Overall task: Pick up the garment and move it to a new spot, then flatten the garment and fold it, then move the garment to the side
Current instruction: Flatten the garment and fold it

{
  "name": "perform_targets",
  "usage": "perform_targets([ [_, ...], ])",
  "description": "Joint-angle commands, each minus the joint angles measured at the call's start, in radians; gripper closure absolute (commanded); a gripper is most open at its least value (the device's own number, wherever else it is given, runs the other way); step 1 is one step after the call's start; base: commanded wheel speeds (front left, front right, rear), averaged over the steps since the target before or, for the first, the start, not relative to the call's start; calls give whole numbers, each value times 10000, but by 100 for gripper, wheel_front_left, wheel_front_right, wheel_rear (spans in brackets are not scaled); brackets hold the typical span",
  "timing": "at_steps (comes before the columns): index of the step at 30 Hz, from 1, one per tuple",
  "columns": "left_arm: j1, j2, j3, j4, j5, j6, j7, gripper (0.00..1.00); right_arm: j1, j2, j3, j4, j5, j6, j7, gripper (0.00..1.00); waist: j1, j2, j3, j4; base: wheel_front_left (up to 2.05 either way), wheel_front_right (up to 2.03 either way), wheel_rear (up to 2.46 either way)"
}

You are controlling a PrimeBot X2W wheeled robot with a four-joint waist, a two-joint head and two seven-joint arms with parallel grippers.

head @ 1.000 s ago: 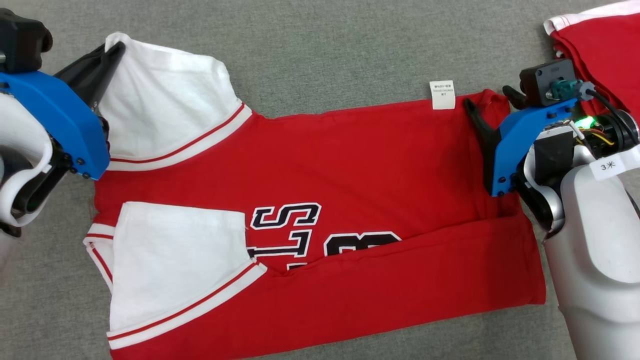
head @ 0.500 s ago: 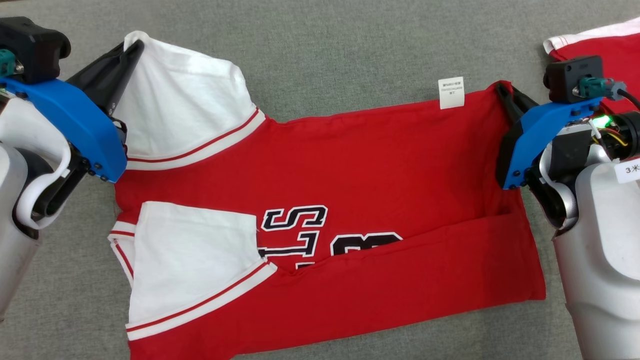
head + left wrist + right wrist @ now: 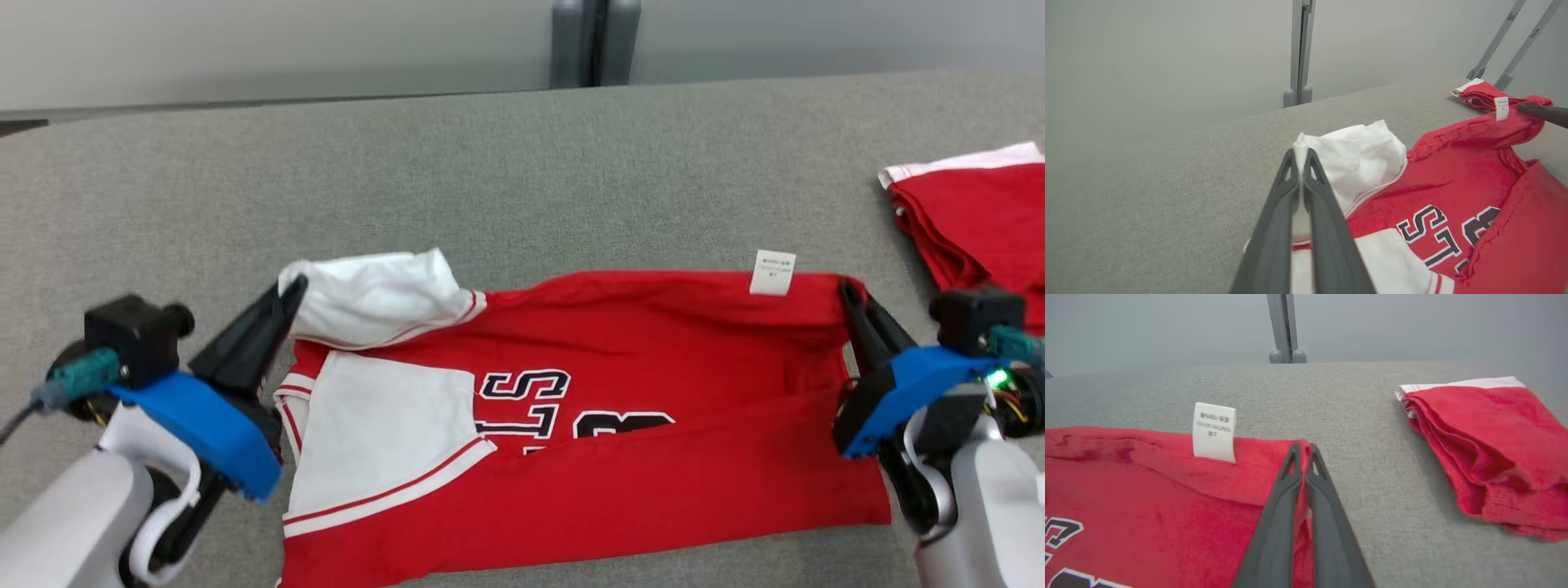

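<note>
My left gripper (image 3: pixel 291 287) comes in from the lower left with its blue wrist low. Its dark fingers slant up and inward, pressed together on the outer edge of the upper white sleeve (image 3: pixel 375 298). My right gripper (image 3: pixel 850 287) comes in from the lower right, and its fingers slant up and toward my left. They are clamped on the far right corner of the red shirt (image 3: pixel 669 359), near the white label (image 3: pixel 772 272).

The shirt stretches between my two grips. Its far edge is raised and sags a little in the middle. The near part lies on the table (image 3: pixel 490 188), with a red band folded up over the dark lettering and the second white sleeve folded across the chest.

The table is covered in grey woven cloth. A folded red pile (image 3: pixel 980 212) with a white edge sits at its far right, apart from the shirt. Behind the table is a plain grey wall (image 3: pixel 245 41) with a grey upright post (image 3: pixel 594 41).
</note>
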Motion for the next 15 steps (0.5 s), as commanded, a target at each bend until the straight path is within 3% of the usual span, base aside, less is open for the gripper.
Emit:
perform_targets([
  [1, 384, -9, 10, -87, -79, 134, -207, 100, 438, -31, -148, -171, 64, 1, -173, 100, 3, -1, -202, -41, 0, 0, 0],
  [7, 2181, -171, -27, -32, -531, 562, -1065, 100, 1855, 230, -529, -771, 171, 1, -542, 100, 3, -1, -698, -27, 0, 0, 0],
  [15, 3411, -781, -42, 617, -940, 708, -1924, 100, 2562, 510, -513, -763, -90, 1, -1055, 99, 3, -1, -914, -138, 0, 0, 0],
])
